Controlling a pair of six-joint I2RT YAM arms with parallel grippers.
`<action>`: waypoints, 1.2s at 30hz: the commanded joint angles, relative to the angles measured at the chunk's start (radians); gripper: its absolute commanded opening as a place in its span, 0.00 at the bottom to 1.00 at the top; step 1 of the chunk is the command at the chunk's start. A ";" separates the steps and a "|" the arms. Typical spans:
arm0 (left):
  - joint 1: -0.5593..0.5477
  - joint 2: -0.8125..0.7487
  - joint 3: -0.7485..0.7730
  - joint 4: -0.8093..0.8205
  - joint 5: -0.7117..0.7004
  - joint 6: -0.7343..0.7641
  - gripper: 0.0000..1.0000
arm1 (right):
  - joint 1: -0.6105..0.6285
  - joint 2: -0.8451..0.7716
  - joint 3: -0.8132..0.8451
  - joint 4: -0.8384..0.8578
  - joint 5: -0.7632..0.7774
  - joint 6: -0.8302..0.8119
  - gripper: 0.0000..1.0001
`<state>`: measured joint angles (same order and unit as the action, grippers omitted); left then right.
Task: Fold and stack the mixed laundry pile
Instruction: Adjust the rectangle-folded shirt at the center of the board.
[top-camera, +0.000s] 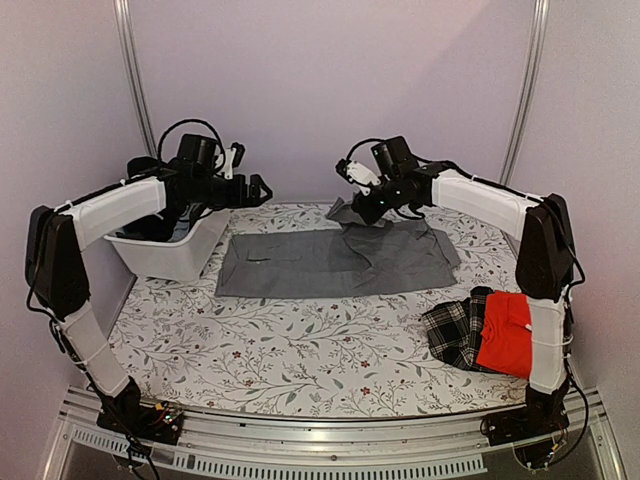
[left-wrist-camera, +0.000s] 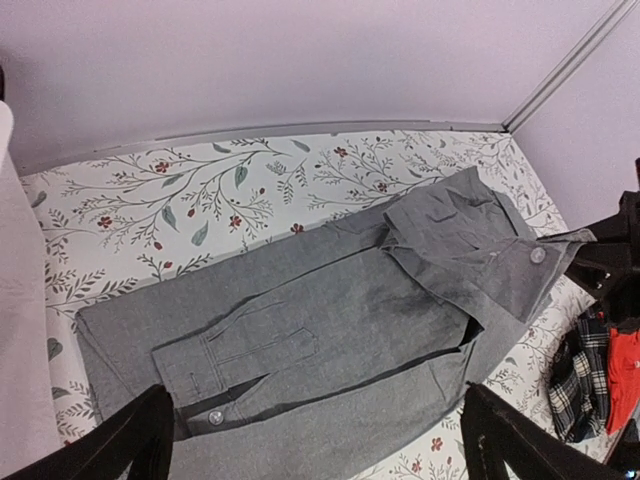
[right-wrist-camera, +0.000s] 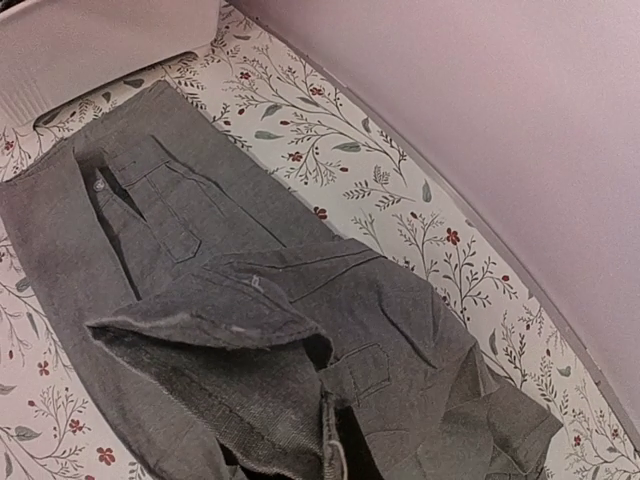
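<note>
Grey shirt (top-camera: 335, 262): spread on the floral desk (top-camera: 300, 350), centre toward 12 o'clock, long side running 9 to 3 o'clock. It lies mostly flat, with its 1 o'clock part folded over and lifted off the surface.
Right gripper (top-camera: 360, 210): closed on the lifted part of the grey shirt at the garment's 1 o'clock edge. In the left wrist view a buttoned cuff rises toward it.
Left gripper (top-camera: 258, 190): jaws wide apart and holding nothing. It hangs above the shirt's 11 o'clock corner, just at 3 o'clock of the white tub (top-camera: 170, 255). In its own view the shirt lies below, between the two dark fingers (left-wrist-camera: 130, 440).
Left arm (top-camera: 115, 210): upright link at the desk's 8 o'clock side, forearm reaching toward 2 o'clock over the tub.
Right arm (top-camera: 485, 200): upright link at 4 o'clock, forearm reaching toward 10 o'clock, wrist tipped down.
Plaid cloth (top-camera: 455, 330) and red shirt (top-camera: 505, 335): touching each other at the desk's 4 o'clock, beside the right arm's upright link, apart from the grey shirt.
</note>
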<state>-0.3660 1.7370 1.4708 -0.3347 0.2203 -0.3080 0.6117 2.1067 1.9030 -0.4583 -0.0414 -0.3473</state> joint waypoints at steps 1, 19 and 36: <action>0.026 0.006 0.002 -0.015 0.017 -0.014 1.00 | 0.027 -0.011 0.094 -0.162 -0.047 0.091 0.00; 0.075 -0.020 -0.038 -0.033 0.028 -0.050 1.00 | 0.089 0.226 0.352 -0.150 -0.518 0.461 0.00; 0.110 -0.030 -0.084 -0.038 0.033 -0.050 1.00 | 0.108 0.343 0.418 0.125 -0.562 0.654 0.01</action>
<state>-0.2752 1.7355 1.4105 -0.3721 0.2497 -0.3531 0.7197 2.4145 2.2940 -0.4129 -0.5941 0.2508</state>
